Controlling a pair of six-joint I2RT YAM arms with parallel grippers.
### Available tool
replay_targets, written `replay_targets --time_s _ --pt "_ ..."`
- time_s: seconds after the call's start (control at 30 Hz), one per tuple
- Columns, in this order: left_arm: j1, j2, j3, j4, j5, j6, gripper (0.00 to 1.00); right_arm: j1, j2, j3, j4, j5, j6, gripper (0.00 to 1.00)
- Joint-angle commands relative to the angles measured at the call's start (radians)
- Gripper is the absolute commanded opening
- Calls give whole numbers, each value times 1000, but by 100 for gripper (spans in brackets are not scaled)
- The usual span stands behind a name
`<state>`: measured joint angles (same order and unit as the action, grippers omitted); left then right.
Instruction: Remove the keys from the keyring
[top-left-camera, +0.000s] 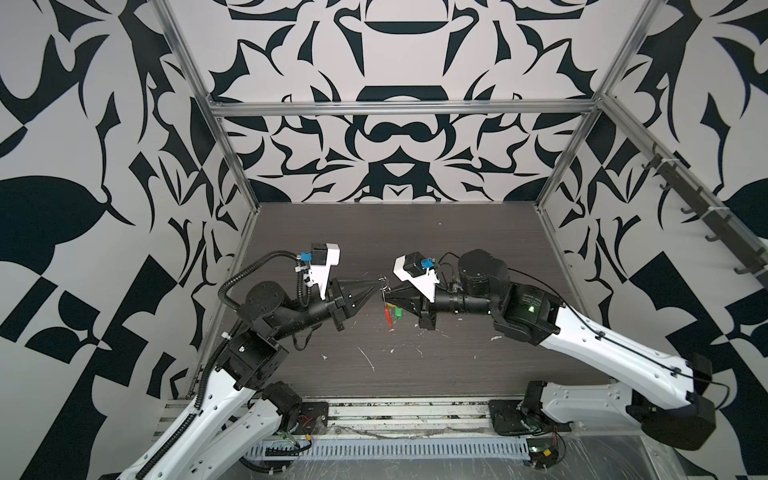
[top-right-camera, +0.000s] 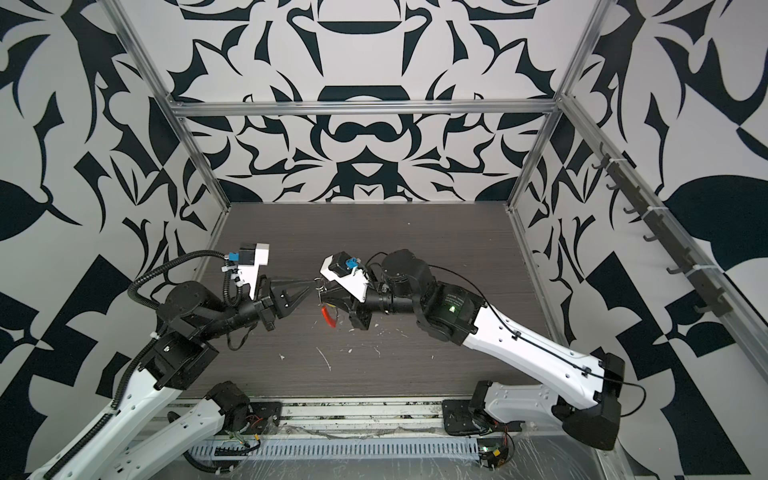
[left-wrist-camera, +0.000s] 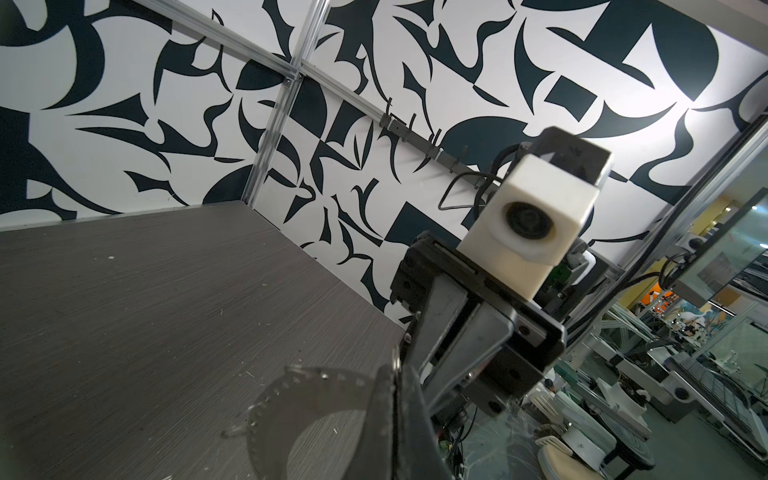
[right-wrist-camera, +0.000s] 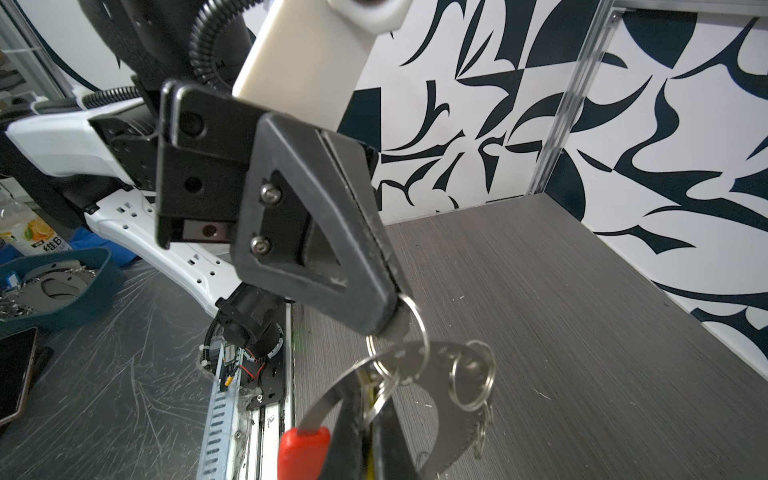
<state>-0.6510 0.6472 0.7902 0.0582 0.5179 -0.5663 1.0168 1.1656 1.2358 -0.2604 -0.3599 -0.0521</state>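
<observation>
The keyring (right-wrist-camera: 419, 361) is a thin grey metal arc with a red sleeve (right-wrist-camera: 303, 451) and small silver rings (right-wrist-camera: 473, 374), and it hangs in the air between both grippers above mid-table. In the right wrist view my left gripper (right-wrist-camera: 388, 322) is shut on one silver ring (right-wrist-camera: 409, 328). My right gripper (right-wrist-camera: 370, 440) is shut just below, with a sliver of the yellow key (right-wrist-camera: 368, 453) between its fingers. In a top view the red sleeve (top-left-camera: 388, 316) and the green key (top-left-camera: 399, 312) dangle under the meeting tips of the left gripper (top-left-camera: 376, 286) and the right gripper (top-left-camera: 385, 296).
White flecks (top-left-camera: 368, 359) lie scattered on the dark wood table (top-left-camera: 457, 365). A rail of hooks (top-left-camera: 706, 216) runs along the right wall. Aluminium frame posts stand at the back corners. A blue bin (right-wrist-camera: 62, 286) sits off the table behind the left arm.
</observation>
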Motion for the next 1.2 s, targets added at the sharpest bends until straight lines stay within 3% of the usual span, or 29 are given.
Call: replay_targets --time_s 0.0,0.5,0.97,1.17 --pt "-1 -9 47 -20 46 44 0 3 -26 62 -62 -12 -42 0" --pt "-1 -13 62 -36 204 60 0 -3 -17 107 -149 -59 -125 0" --pt "-1 -7 69 -23 293 46 0 -134 10 151 -189 -342 -95 0" --pt "-1 -21 39 75 287 -4 0 -151 40 149 -198 -421 -86 0"
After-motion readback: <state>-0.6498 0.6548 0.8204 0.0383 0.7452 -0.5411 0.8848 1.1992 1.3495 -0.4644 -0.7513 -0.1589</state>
